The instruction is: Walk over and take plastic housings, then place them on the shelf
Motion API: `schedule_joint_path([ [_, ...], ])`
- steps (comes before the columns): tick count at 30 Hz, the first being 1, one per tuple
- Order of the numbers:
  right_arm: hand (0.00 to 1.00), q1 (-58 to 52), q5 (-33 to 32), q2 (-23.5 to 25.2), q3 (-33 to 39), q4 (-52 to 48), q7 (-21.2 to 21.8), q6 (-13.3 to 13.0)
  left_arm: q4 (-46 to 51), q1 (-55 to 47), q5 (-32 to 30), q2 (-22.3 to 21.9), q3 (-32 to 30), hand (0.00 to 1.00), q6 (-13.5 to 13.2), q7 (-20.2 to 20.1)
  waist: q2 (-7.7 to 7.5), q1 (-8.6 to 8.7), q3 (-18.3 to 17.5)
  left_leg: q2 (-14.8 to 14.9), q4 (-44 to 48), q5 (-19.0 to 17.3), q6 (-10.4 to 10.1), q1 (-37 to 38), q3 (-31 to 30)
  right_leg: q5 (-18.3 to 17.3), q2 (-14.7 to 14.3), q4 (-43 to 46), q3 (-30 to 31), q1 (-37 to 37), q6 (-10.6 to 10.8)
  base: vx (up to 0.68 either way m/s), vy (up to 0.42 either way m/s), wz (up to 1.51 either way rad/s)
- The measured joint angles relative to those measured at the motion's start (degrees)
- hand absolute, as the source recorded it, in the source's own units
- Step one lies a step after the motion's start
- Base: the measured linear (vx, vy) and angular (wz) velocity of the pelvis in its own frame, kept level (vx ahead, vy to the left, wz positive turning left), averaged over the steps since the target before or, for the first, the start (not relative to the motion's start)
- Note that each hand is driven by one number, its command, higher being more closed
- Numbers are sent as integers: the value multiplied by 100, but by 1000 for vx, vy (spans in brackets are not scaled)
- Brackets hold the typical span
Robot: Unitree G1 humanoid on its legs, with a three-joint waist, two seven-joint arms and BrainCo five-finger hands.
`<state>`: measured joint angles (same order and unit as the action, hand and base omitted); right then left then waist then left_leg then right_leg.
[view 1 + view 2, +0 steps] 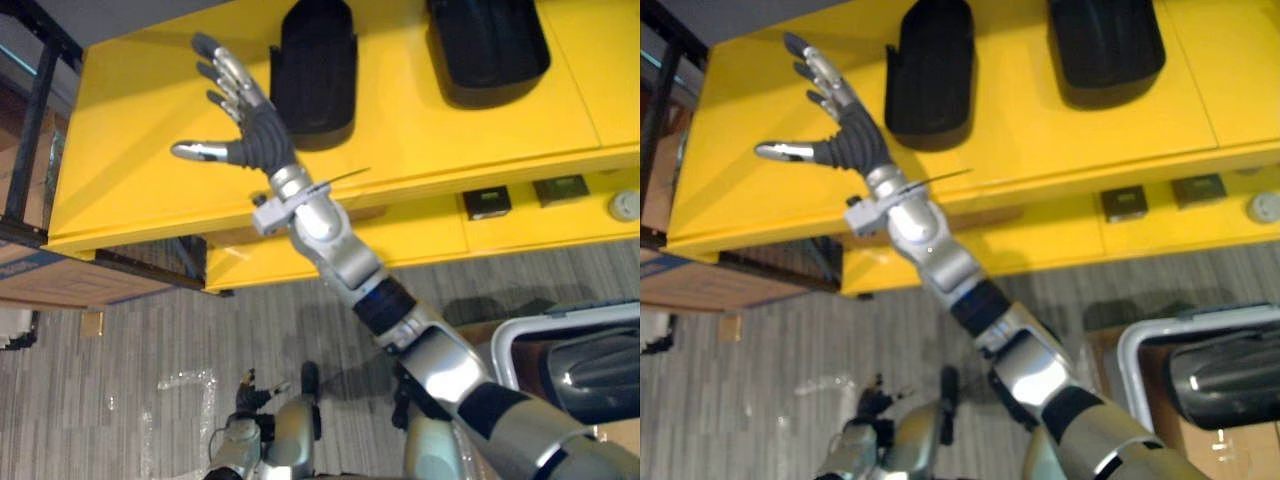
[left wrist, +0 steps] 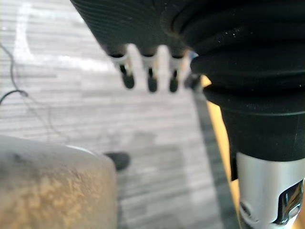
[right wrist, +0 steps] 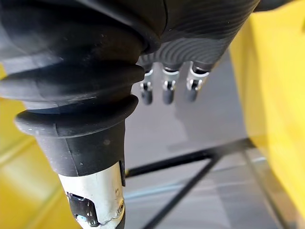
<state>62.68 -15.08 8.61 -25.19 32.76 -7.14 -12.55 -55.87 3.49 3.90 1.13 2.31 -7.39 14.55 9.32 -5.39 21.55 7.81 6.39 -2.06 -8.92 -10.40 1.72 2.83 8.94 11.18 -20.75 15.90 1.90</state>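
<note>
Splaying its fingers, right robot hand (image 1: 258, 135) hovers beside black housing (image 1: 318, 70).

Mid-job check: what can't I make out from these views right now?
- Right housing: the far end is cut off by the top edge of the eye views.
- Bin: cut off by the right edge. The housing inside shows only in part, so there is no count.
- Small parts on the lower shelf: too small to identify.
- Right hand, open: seen from above, so contact with the top shelf cannot be told.
</note>
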Motion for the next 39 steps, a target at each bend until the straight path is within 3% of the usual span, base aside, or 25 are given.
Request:
schedule_joint_path([
  [9, 0, 926, 290, -3, 708, 849, -233, 131, 21, 4, -46, 21, -466, 0, -4, 73, -57, -197, 38, -34, 37, 109, -23, -317, -368, -1, 52, 23, -323, 57, -11, -16, 1, 22],
  [14, 0, 1586, 733, -48, 1789, 1605, -885, 260, 25, 267, -32, 35, -563, 0, -9, 241, -200, -385, 162, 8, 228, 108, -30, -617, -602, 42, -4, -45, -537, 99, -67, -25, -11, 17],
  [23, 0, 1931, 1147, -343, 2408, 2020, -1653, 581, 15, 592, 16, 67, -406, 0, -14, 342, -193, -646, 388, 0, 390, 107, -32, -963, -797, 95, -41, -147, -685, 208, -73, -13, 6, 10],
  [39, 0, 1921, 1421, -283, 2406, 2241, -1809, 680, 5, 621, 29, 55, -366, 0, -3, 506, -187, -653, 429, 62, 380, 106, -33, -926, -678, 117, -135, -248, -590, 208, -87, 11, 7, -4],
])
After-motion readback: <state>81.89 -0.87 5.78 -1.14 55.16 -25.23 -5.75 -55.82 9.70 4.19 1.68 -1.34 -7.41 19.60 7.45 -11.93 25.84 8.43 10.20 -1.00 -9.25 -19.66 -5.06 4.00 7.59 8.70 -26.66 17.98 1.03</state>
